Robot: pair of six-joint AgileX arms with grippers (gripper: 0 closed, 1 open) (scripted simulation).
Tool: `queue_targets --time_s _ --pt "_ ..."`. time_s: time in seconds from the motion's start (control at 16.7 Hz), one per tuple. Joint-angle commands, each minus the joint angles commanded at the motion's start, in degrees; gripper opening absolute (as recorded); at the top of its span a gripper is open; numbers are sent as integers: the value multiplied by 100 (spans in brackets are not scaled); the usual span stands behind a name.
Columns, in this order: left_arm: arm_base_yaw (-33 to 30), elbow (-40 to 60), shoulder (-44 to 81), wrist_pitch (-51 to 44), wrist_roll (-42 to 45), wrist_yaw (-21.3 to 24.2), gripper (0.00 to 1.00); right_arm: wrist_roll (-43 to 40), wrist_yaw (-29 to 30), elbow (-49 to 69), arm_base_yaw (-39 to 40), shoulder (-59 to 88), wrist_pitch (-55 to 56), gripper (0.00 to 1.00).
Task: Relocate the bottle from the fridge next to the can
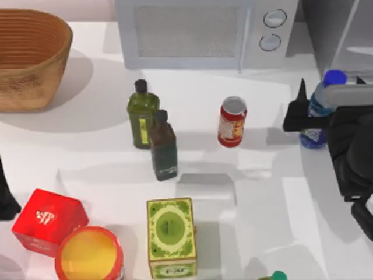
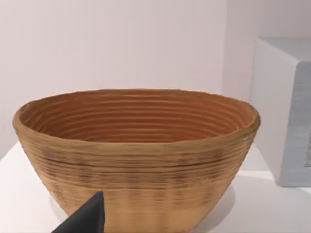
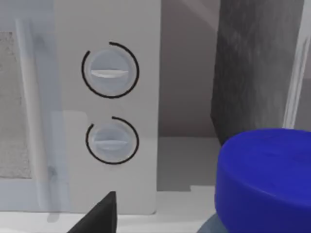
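Bottle (image 1: 317,108), clear plastic with a rounded blue screw cap, is standing right of the small red cylindrical can (image 1: 232,121), before the grey fridge (image 1: 338,29). Right gripper (image 1: 329,99) is beside it. Left arm is sitting at the table's left edge.

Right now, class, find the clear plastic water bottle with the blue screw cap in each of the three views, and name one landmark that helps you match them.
Top view: the clear plastic water bottle with the blue screw cap stands at the right edge, beside the right end effector.
Left wrist view: not in it.
Right wrist view: its blue cap sits in the foreground.
Shared landmark: the white microwave with two round knobs.
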Motion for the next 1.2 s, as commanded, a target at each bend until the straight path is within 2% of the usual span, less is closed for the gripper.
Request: queue_targets --time_s 0.36,0.72,0.96,1.2 --pt "0 0 0 0 0 0 100 1 231 -615 237 -189 412 100" --pt "0 0 0 0 0 0 100 0 217 -625 214 -228 375 100" --pt "0 0 0 0 0 0 100 -5 31 -775 153 -1066 -212 100" --pt "0 0 0 0 0 0 100 1 -322 -1087 -75 -2756 -1445 100"
